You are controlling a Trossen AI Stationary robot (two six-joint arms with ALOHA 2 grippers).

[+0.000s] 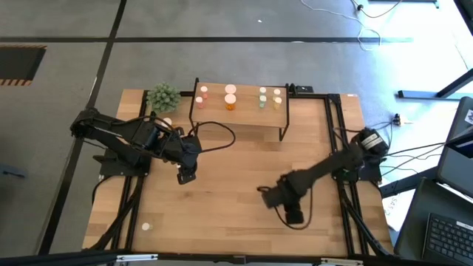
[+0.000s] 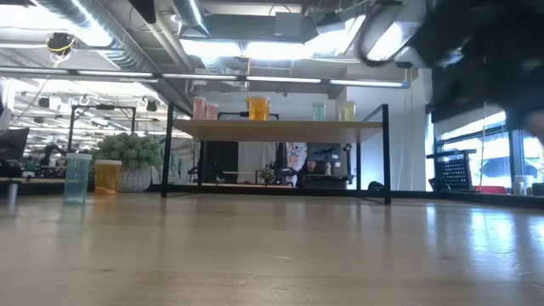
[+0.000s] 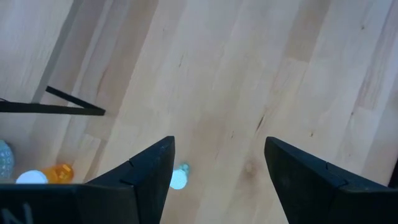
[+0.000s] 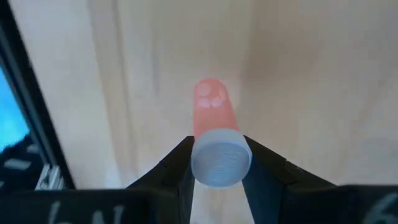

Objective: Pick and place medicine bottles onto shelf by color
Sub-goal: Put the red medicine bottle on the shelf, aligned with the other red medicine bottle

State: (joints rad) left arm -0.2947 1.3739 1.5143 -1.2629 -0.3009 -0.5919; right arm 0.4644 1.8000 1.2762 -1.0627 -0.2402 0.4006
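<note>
1. Closest to the lens in the right wrist view, a pink-red bottle (image 4: 214,134) with a pale cap is sitting pinched between the right gripper's (image 4: 216,163) two dark fingers, which are pressing on the cap end from either side.
2. From above, the right gripper (image 1: 263,191) is hanging over the open tabletop (image 1: 236,214), well in front of the shelf (image 1: 240,111) and toward the right-hand half of the table; the bottle itself is too small to make out there.
3. Over on the other side, the left gripper (image 3: 214,180) is standing with its jaws spread wide and nothing between them, pointing down at bare wood.
4. In the high view that left gripper (image 1: 185,176) is hovering just in front of the shelf's left end.
5. Past its fingers a tiny pale-capped bottle (image 3: 179,177) is showing on the tabletop, and an orange bottle (image 3: 57,172) is sitting farther off, beside a pale cap.
6. On the shelf, bottles are standing in colour groups: pink ones (image 1: 202,96) at the left, two orange ones (image 1: 230,102) in the middle, pale green-yellow ones (image 1: 270,98) at the right.
7. The low view is showing the same row: pink (image 2: 204,109), orange (image 2: 258,108), greenish (image 2: 320,110).
8. A spiky green plant (image 1: 162,96) is sitting at the shelf's left end.
9. One small pale bottle (image 1: 145,227) is standing alone near the table's front left corner.
</note>
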